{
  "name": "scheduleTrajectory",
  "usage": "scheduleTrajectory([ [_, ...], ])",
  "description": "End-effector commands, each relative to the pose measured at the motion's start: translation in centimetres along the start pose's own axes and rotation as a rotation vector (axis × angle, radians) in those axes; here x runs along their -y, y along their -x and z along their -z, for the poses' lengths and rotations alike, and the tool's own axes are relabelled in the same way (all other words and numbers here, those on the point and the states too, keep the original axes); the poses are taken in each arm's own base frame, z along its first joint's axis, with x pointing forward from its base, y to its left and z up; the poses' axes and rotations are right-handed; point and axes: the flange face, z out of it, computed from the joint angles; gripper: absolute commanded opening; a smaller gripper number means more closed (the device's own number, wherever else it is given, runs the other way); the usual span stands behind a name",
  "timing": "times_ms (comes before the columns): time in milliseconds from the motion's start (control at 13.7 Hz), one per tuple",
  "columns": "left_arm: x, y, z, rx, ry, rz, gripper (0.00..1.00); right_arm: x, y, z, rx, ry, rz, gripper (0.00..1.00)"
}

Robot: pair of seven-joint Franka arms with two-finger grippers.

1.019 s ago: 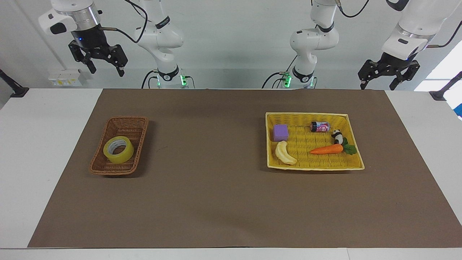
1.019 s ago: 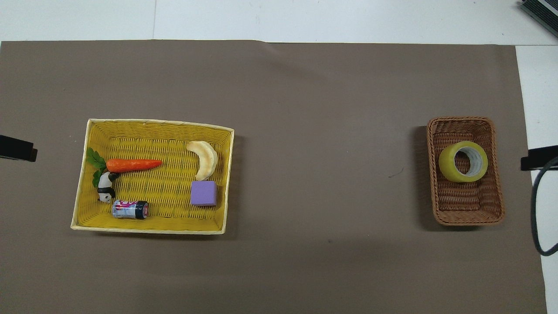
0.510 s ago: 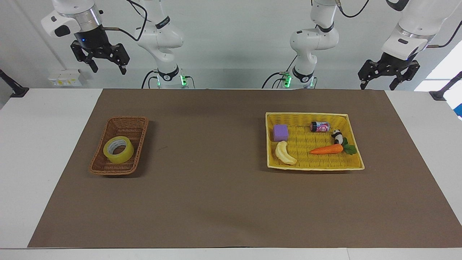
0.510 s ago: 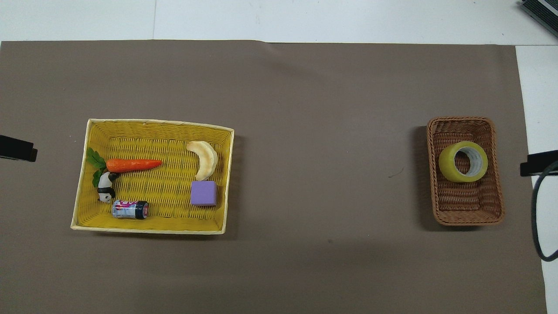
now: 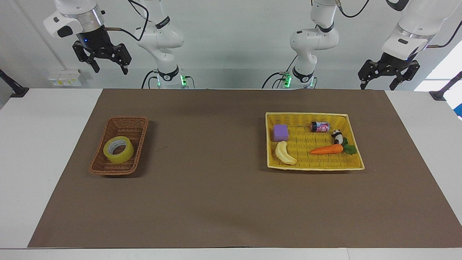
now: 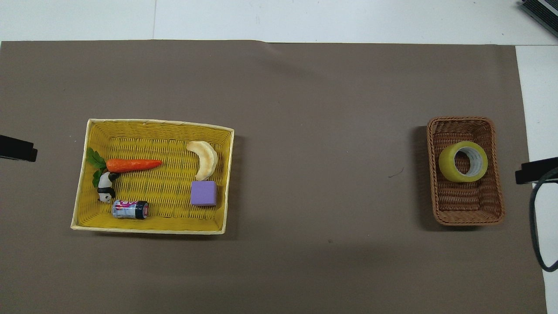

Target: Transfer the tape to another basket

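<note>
Brown matte mat (image 5: 216,202) over white tabletop (image 5: 43,144); flat rectangular yellow woven tray (image 5: 355,144); narrow oblong dark-brown wicker basket (image 5: 124,124), sloped sides. Glossy translucent yellow-green tape (image 5: 118,149) ring, grey-white core, tilted inside basket. Right claw (image 5: 109,66) and left claw (image 5: 379,83), black, raised, spread wide, empty.

Table: a white tabletop (image 5: 50,119) lay under a broad brown mat (image 5: 216,202) | Wall: plain and pale (image 5: 231,43), carrying a white socket strip (image 5: 65,77) | Light: daylight glared from a window (image 5: 442,77)
</note>
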Motion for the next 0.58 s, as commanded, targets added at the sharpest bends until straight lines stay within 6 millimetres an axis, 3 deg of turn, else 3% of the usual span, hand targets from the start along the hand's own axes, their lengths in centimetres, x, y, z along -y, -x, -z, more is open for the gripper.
scheduleTrajectory([
  [0,0.26,0.3,0.05,0.001,-0.011,-0.001,1.0,-0.12,0.41,0.07,0.002,-0.024,0.016,1.0],
  [510,0.26,0.3,0.05,0.001,-0.011,-0.001,1.0,0.14,-0.17,0.24,-0.041,-0.025,0.016,1.0],
])
